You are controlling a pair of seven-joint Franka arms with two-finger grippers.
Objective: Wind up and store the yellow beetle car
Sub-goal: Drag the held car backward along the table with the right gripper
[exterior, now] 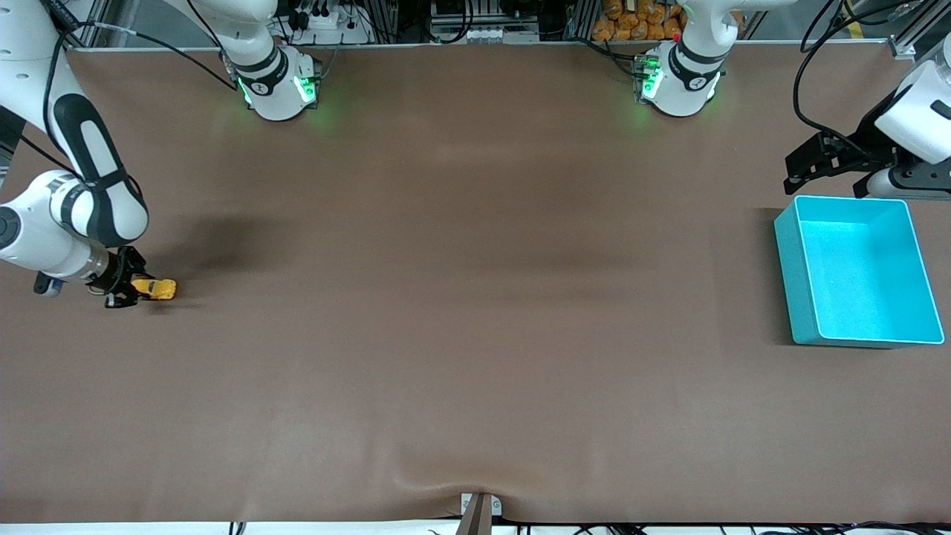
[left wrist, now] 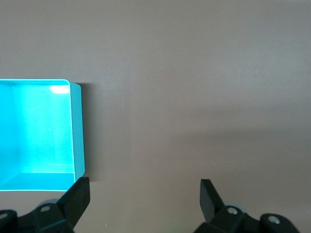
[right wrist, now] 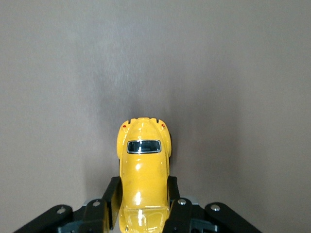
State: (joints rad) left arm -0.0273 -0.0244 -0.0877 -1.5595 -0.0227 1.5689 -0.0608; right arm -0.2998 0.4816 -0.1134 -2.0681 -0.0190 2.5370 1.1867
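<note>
The yellow beetle car (exterior: 156, 288) sits on the brown table at the right arm's end, its rounded body sticking out from my right gripper (exterior: 125, 286). In the right wrist view the car (right wrist: 144, 170) lies between the two black fingers (right wrist: 111, 199), which press on both its sides. The turquoise bin (exterior: 854, 271) stands at the left arm's end and holds nothing. My left gripper (exterior: 806, 167) is open and hangs over the table by the bin's rim on the robots' side. The left wrist view shows its spread fingers (left wrist: 77, 196) and a corner of the bin (left wrist: 43, 136).
The brown mat (exterior: 475, 297) stretches between the car and the bin. Both arm bases (exterior: 278, 82) stand along the table's edge on the robots' side, with cables and orange items past that edge. A small bracket (exterior: 479, 509) sits at the table's edge nearest the front camera.
</note>
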